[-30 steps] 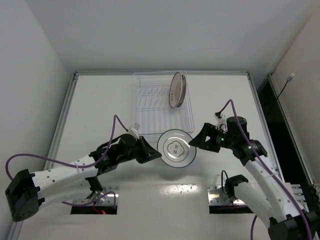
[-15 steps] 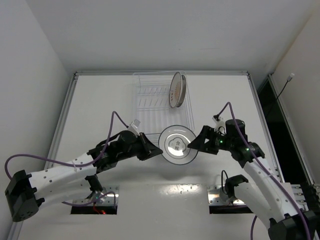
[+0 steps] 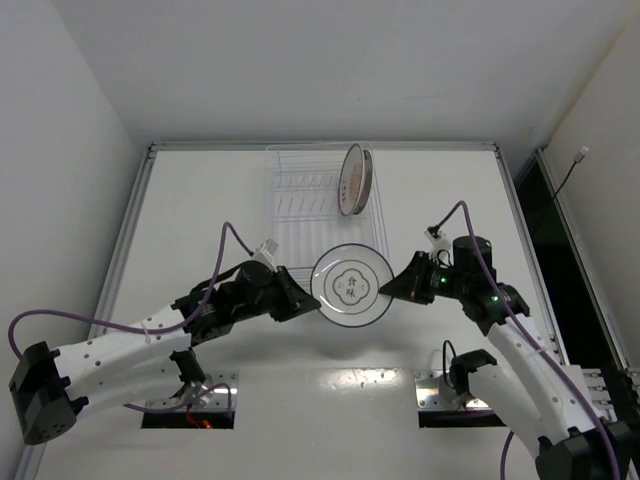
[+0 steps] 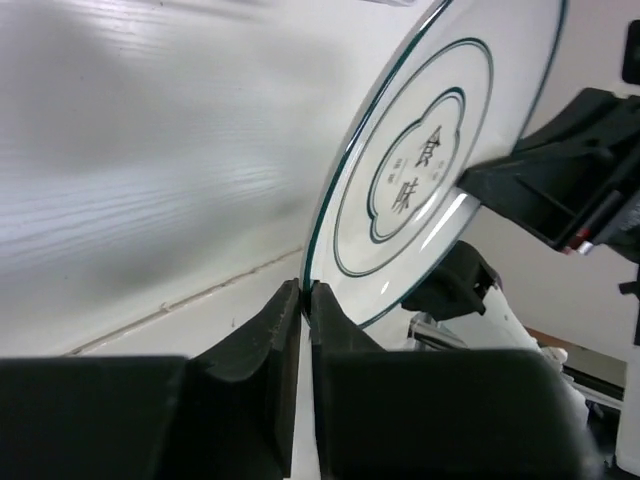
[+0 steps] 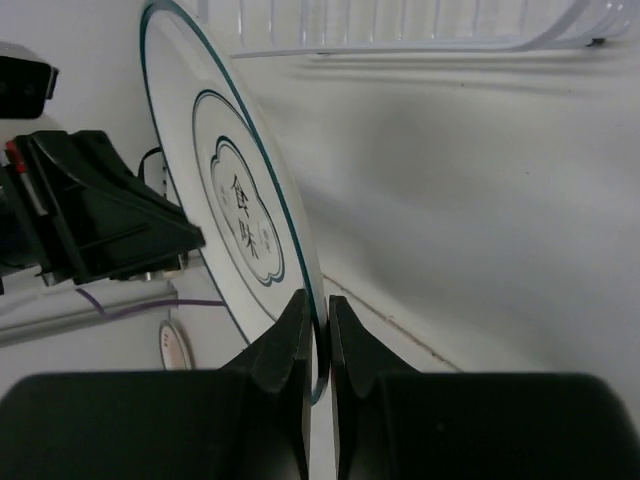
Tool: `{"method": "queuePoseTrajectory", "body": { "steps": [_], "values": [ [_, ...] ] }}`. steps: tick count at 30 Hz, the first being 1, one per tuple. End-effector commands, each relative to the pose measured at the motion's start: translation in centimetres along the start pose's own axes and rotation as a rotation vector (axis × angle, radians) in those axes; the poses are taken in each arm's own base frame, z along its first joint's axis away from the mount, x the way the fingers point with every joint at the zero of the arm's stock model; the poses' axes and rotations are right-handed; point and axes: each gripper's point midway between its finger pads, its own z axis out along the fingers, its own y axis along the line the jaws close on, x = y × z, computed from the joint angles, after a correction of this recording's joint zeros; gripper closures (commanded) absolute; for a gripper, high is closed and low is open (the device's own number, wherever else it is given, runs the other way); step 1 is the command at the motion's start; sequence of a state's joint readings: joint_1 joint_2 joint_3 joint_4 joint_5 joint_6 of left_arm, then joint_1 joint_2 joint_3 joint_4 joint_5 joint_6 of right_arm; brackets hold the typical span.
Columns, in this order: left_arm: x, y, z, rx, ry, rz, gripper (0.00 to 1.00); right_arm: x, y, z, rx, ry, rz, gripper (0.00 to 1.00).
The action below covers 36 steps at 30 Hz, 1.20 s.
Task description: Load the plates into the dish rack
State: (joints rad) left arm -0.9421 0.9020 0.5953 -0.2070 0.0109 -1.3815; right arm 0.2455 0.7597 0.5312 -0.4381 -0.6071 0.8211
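A white plate with grey rings point(image 3: 350, 287) hangs upright above the table between both arms, just in front of the dish rack point(image 3: 272, 200). My left gripper point(image 3: 310, 301) pinches its left rim: in the left wrist view the fingertips point(image 4: 290, 300) sit on both sides of the plate point(image 4: 420, 180) edge. Opposite it, my right gripper point(image 3: 393, 289) is shut on the other rim, and the right wrist view shows the plate point(image 5: 235, 210) edge clamped between the jaws of that gripper point(image 5: 318, 298). A plate with an orange centre point(image 3: 353, 180) stands on edge in the rack's far right corner.
The pale wire rack point(image 5: 400, 20) reaches from the table's back edge to just behind the held plate. A metal rail point(image 3: 135, 220) runs down the table's left side. Two dark mounting cut-outs point(image 3: 190, 412) lie near the arm bases.
My right gripper has closed onto the plate's right rim. The plate has shifted slightly left and turned more face-on to the top camera. The left gripper still holds the left rim.
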Motion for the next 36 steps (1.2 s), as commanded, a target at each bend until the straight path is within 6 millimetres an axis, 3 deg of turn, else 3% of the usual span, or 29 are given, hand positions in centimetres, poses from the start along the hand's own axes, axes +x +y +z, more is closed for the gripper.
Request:
{"method": "queuePoseTrajectory", "body": {
  "steps": [1,2,3,4,5,6,7,8,10,13,14,16,17,18,19,20,21,22,24,25,26,29,30,32,36],
  "values": [
    [-1.1,-4.8,-1.5,0.12,-0.036,0.053,0.94,-3.7,2.9,-0.8,-0.039,-0.12,-0.088,1.0],
    [-1.9,-4.9,-1.7,0.098,-0.073,0.078,0.78,-4.8,3.2,-1.1,-0.021,-0.164,-0.088,1.0],
    [-2.8,-6.3,-2.0,0.091,-0.097,0.108,0.67,-6.5,4.5,-1.5,-0.026,-0.211,-0.11,1.0],
    [-3.0,-5.2,-2.1,0.018,-0.097,0.182,0.57,-7.9,4.6,-1.8,0.004,-0.26,-0.115,1.0],
    [-4.3,-5.2,-2.2,-0.022,-0.137,0.219,0.34,-9.2,5.1,-2.0,0.014,-0.298,-0.124,1.0],
    [-5.0,-5.4,-2.4,-0.055,-0.147,0.258,0.25,-11.1,6.6,-2.8,0.015,-0.354,-0.142,1.0],
    [-6.5,-5.4,-2.7,-0.131,-0.152,0.329,0.19,-12.4,6.2,-2.4,0.065,-0.382,-0.133,1.0],
    [-7.7,-5.2,-2.8,-0.182,-0.18,0.37,0.08,-14.5,7.7,-3.2,0.066,-0.436,-0.157,1.0],
    [-10.6,-4.7,-3.9,-0.323,-0.235,0.462,0.01,-18.1,8.7,-3.1,0.122,-0.5,-0.189,1.0],
    [-14.0,-4.8,-5.8,-0.427,-0.335,0.523,0.0,-21.9,8.7,-3.1,0.247,-0.585,-0.205,1.0],
    [-14.8,-4.2,-6.5,-0.473,-0.353,0.56,0.0,-23.7,9.3,-2.7,0.283,-0.607,-0.214,1.0],
    [-17.0,-3.2,-8.0,-0.559,-0.449,0.581,0.0,-25.4,9.0,-2.6,0.404,-0.649,-0.242,1.0],
    [-18.1,-2.9,-8.9,-0.59,-0.487,0.59,0.0,-27.0,10.9,-3.3,0.411,-0.699,-0.26,1.0],
    [-19.1,-2.1,-9.8,-0.645,-0.541,0.595,0.0,-28.1,10.6,-3.6,0.481,-0.739,-0.262,1.0],
    [-19.4,-1.2,-10.5,-0.677,-0.563,0.6,0.0,-28.6,11.5,-2.3,0.512,-0.725,-0.297,1.0],
    [-20.2,-0.8,-11.0,-0.699,-0.6,0.596,0.0,-29.4,11.3,-2.3,0.578,-0.757,-0.305,1.0],
    [-20.7,-0.4,-11.5,-0.714,-0.631,0.588,0.0,-29.6,11.5,-1.7,0.611,-0.758,-0.318,1.0],
    [-21.2,0.1,-12.1,-0.737,-0.663,0.594,0.0,-29.7,12.1,0.2,0.648,-0.729,-0.36,1.0],
    [-21.6,1.1,-12.8,-0.733,-0.718,0.597,0.0,-30.3,12.1,1.3,0.749,-0.742,-0.393,1.0],
    [-21.9,1.5,-13.3,-0.739,-0.747,0.59,0.0,-30.9,13.2,1.0,0.779,-0.759,-0.418,1.0],
    [-21.7,2.7,-13.1,-0.758,-0.745,0.601,0.0,-30.6,12.2,3.5,0.862,-0.733,-0.452,1.0],
    [-22.4,3.4,-14.4,-0.757,-0.831,0.592,0.0,-31.1,13.9,4.5,0.956,-0.767,-0.523,1.0],
    [-22.5,4.3,-14.3,-0.774,-0.84,0.602,0.0,-30.9,12.8,6.5,1.007,-0.735,-0.557,1.0],
    [-22.4,4.8,-14.6,-0.776,-0.853,0.598,0.0,-31.0,13.4,7.0,1.048,-0.762,-0.584,1.0],
    [-22.2,4.5,-13.4,-0.723,-0.837,0.604,0.0,-31.0,12.4,8.6,1.107,-0.76,-0.625,1.0]
  ]
}}
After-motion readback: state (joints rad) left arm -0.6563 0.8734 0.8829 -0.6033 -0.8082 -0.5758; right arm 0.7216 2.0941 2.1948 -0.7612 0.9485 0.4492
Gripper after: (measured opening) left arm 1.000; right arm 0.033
